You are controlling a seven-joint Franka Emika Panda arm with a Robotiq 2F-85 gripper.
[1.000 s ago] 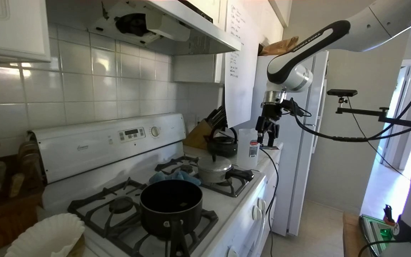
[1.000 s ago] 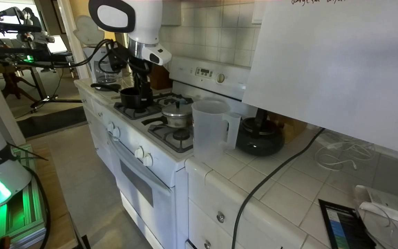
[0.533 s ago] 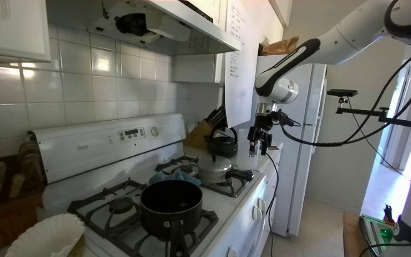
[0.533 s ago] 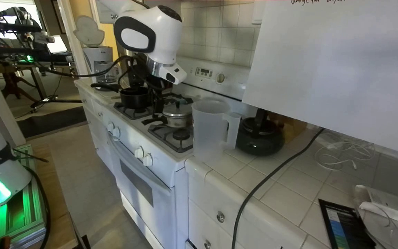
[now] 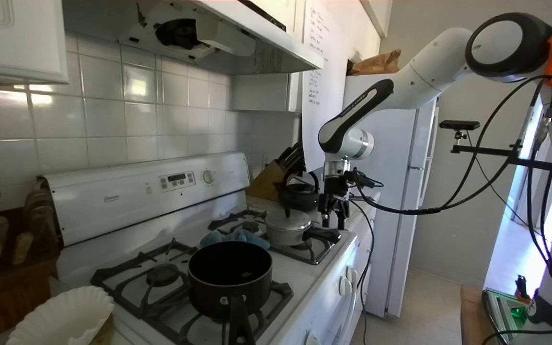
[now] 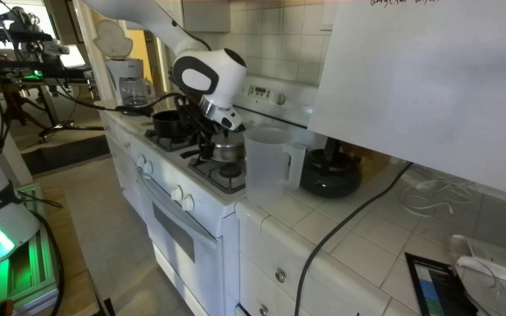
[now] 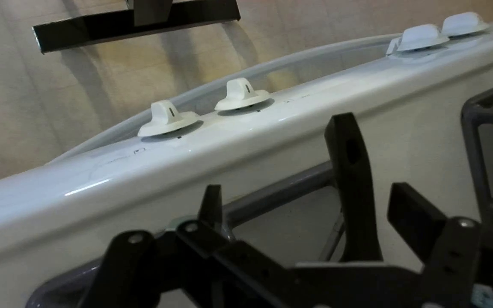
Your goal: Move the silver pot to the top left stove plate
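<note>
Silver pot [image 5: 284,236], lid [image 5: 288,221] on, stands near the middle of the frame in an exterior view, upright on the farther grate [image 5: 315,261], its dark handle [image 5: 322,234] pointing right, toward the front edge of the stove [image 5: 300,278]. I'd call the present step the reach for that handle: the hand [image 5: 333,223] hovers close by, jaws spread wide and holding nothing. In the wrist view the handle stands right of centre, framed between the jaws with a gap on either side, though whether they are down to its height I can't judge. Next, I think, the hand wants to centre on the handle, sink until the jaws straddle it and squeeze firmly, since a pot borne by its handle alone may tip. Only then can it be lifted over to what I take for the top left stove plate [image 5: 162,275], toward the lower left of the exterior frame, keeping clear of the blue cloth [image 5: 238,237] and the black pot [image 5: 230,290].
</note>
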